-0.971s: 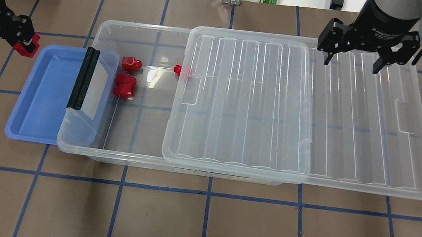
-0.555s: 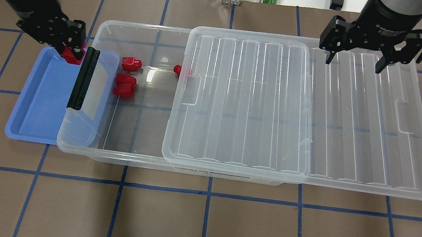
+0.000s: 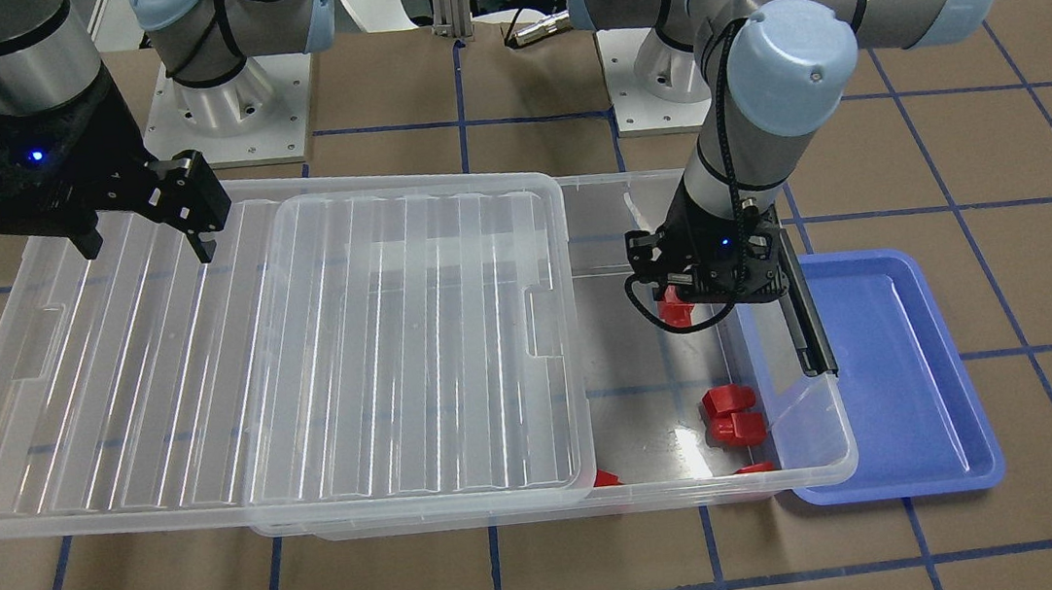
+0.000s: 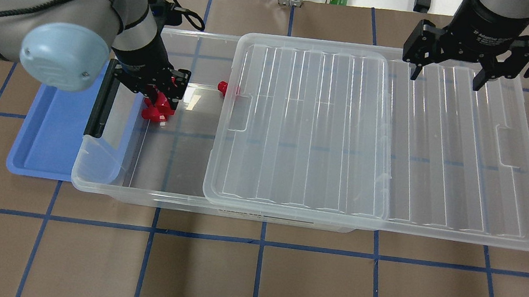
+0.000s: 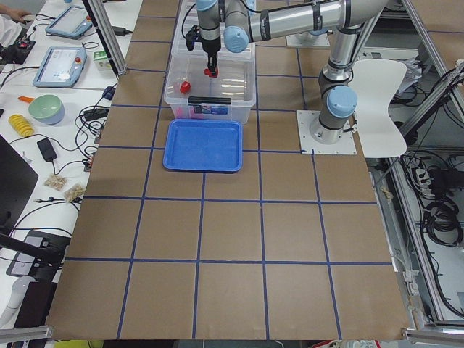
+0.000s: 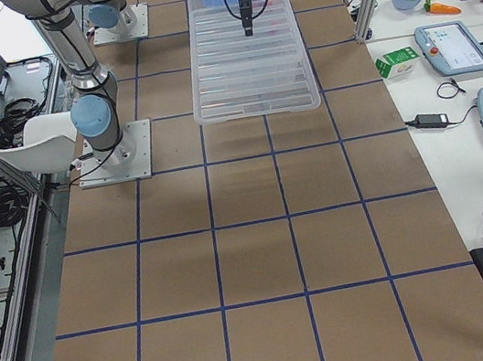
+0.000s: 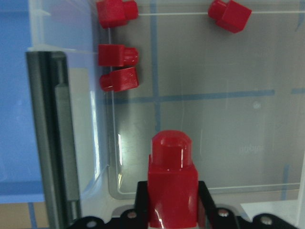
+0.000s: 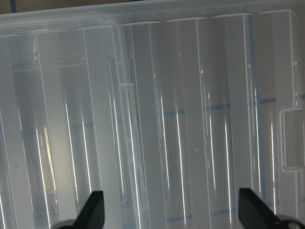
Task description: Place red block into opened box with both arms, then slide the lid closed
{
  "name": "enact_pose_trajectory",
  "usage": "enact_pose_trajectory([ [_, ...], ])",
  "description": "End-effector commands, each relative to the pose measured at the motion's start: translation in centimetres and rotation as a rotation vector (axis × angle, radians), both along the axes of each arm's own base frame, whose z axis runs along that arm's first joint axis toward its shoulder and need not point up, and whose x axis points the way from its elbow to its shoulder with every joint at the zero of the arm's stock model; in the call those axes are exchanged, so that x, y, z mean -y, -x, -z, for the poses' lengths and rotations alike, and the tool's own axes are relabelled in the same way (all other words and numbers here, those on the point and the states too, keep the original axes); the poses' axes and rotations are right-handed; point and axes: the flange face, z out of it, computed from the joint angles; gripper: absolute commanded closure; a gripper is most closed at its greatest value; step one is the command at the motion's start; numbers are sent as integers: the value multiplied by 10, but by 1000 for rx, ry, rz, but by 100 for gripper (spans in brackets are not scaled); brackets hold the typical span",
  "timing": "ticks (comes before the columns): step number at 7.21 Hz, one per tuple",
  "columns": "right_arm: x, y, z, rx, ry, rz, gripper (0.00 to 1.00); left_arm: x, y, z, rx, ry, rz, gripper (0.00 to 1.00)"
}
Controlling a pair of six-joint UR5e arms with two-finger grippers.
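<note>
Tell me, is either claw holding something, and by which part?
The left claw pinches a small red plastic block by its cube end, stub pointing outward. The right claw is open and empty.

Overhead, the left gripper (image 4: 160, 99) hangs over the latch end of the box (image 4: 102, 182) and covers some of the loose red blocks (image 4: 151, 114). A patch of red peeks out, and which part is which block is impossible to tell. Mid-box, another block (image 4: 223, 88) is half tucked under the lid (image 4: 307, 123). On the left wrist camera, the red block (image 7: 172, 186) runs off the bottom edge. On the right wrist camera, only the fingertips (image 8: 95, 211) of the right gripper (image 8: 174, 214) show. From the right-side view, the lid buries all but the far end of the box.
</note>
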Motion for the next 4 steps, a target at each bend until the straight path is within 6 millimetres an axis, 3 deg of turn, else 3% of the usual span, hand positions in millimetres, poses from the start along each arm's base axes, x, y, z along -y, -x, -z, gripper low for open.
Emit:
enact_pose_trajectory([
  [1,4,13,-2,-17,2,-32,0,4,3,43,12,8,45,100],
  [3,11,80,-8,-16,-11,-44,0,10,0,68,11,-35,38,100],
  [4,10,111,-11,-29,-21,-95,0,17,-20,78,7,-54,-6,100],
])
